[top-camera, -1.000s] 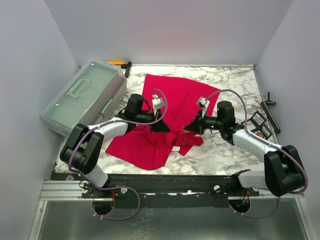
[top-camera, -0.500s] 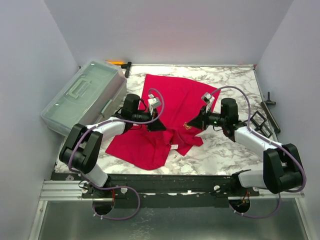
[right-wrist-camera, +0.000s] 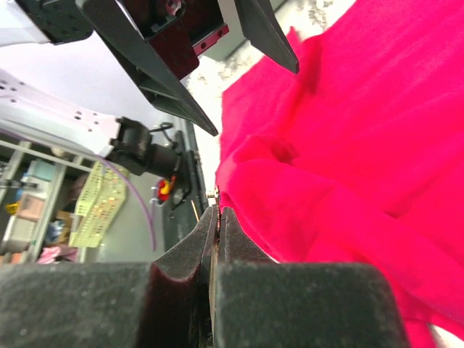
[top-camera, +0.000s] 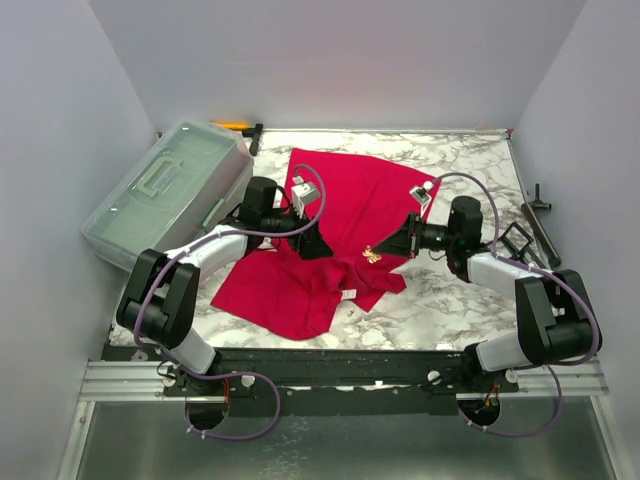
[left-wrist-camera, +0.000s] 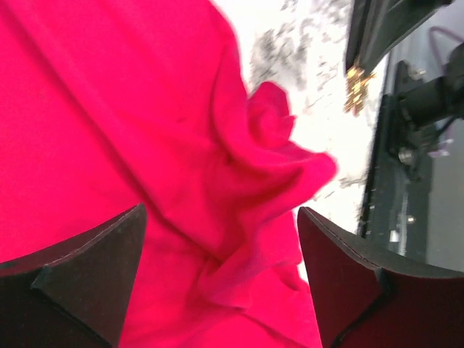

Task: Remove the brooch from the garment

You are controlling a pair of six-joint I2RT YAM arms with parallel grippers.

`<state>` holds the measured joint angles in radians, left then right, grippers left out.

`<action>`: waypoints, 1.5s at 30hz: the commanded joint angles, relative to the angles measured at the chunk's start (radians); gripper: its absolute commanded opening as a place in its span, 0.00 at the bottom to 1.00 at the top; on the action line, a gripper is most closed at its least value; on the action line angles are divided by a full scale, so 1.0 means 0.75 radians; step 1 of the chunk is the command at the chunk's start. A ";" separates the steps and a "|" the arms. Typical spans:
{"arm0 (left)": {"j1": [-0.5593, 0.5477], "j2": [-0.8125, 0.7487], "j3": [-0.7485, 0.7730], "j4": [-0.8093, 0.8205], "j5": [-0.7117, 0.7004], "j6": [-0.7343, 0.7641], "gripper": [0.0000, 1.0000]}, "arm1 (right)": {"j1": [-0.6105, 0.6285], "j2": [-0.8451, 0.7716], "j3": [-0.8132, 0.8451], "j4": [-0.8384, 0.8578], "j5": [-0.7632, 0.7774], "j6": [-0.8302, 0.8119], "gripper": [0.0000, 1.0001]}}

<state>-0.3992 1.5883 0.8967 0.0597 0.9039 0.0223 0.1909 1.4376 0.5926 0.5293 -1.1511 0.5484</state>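
My right gripper point(top-camera: 383, 250) is pressed shut on the small gold brooch point(top-camera: 372, 254). The brooch sits at its tips, on the side toward the left arm. From above, the brooch lies over a fold of the red shirt point(top-camera: 350, 195). In the left wrist view it hangs down clear of the cloth, so I judge it is free, but I am not certain. My left gripper point(top-camera: 315, 248) is wide open just over the bunched cloth and holds nothing. I think the next move belongs to the left arm: close its gripper near the brooch.

Tips facing across the centre, the black left gripper point(top-camera: 318, 247) stands spread wide, the black right gripper point(top-camera: 384, 251) pinched tight on a small gold brooch point(top-camera: 372, 254).
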 commanded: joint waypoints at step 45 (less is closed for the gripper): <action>-0.311 0.126 0.211 0.312 0.356 -0.637 0.30 | -0.006 -0.203 -0.188 0.383 -0.165 0.371 0.01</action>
<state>-0.6224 1.6596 1.0275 0.2516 1.1358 -0.4339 0.1898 1.3056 0.4660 0.8143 -1.2461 0.8444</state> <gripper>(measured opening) 0.348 0.009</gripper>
